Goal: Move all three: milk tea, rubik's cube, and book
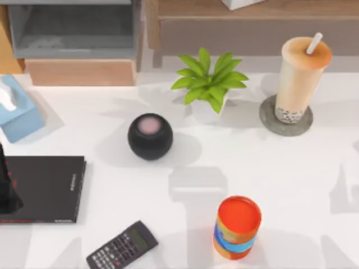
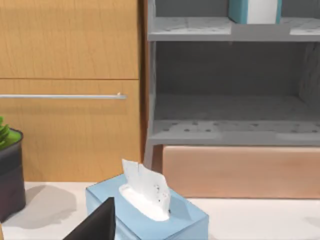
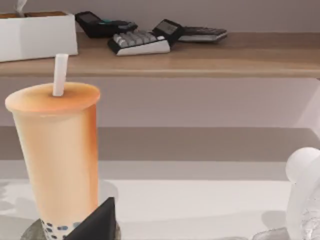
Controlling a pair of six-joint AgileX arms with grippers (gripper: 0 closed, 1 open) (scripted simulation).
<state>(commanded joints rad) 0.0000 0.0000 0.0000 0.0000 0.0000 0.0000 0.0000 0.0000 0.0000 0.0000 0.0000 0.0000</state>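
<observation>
Milk tea [image 1: 300,78] stands upright on a grey coaster [image 1: 286,116] near the worktop's far right corner, its long axis vertical, straw up. Our right wrist view looks at it from close by, so we judge our right arm the nearer one and the cup lies ahead of that pincer; we cannot tell whether its fingers are parted or closed. Our left arm sits at the left edge by the tissue box [image 1: 17,109]. Book [image 2: 254,11] lies flat on the worktop.

Beige-orange milk tea [image 1: 299,78] with dark pearls is seen upper right; an orange-and-blue banded can [image 1: 237,227] is seen at the lower centre.
</observation>
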